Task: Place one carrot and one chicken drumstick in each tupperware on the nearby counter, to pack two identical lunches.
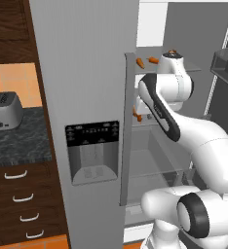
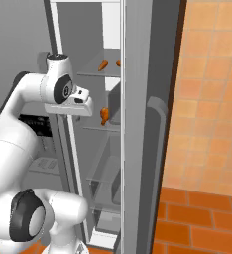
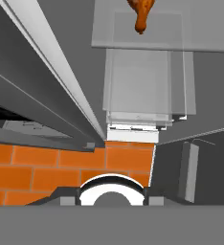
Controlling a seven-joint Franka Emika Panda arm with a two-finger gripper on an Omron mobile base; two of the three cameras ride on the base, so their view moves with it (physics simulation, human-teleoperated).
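Two carrots [image 1: 140, 62] [image 1: 153, 60] lie on an upper shelf of the open fridge, also seen as carrots [image 2: 103, 64] [image 2: 118, 63] from the right. One shelf lower sits a chicken drumstick [image 1: 137, 115], [image 2: 104, 115]. My gripper [image 2: 72, 109] hangs in front of the fridge opening just left of the drumstick and points down; its fingers are too hidden to read. In the hand view the drumstick [image 3: 141, 12] rests on a glass shelf at the top edge. The black marbled counter [image 1: 18, 143] is at the left. The tupperware is out of view.
The grey fridge door [image 1: 86, 112] with its dispenser stands between the arm and the counter. A silver toaster [image 1: 4, 111] sits on the counter above dark drawers [image 1: 21, 204]. Glass shelves [image 3: 142, 86] and orange floor tiles [image 3: 47, 167] lie below the hand.
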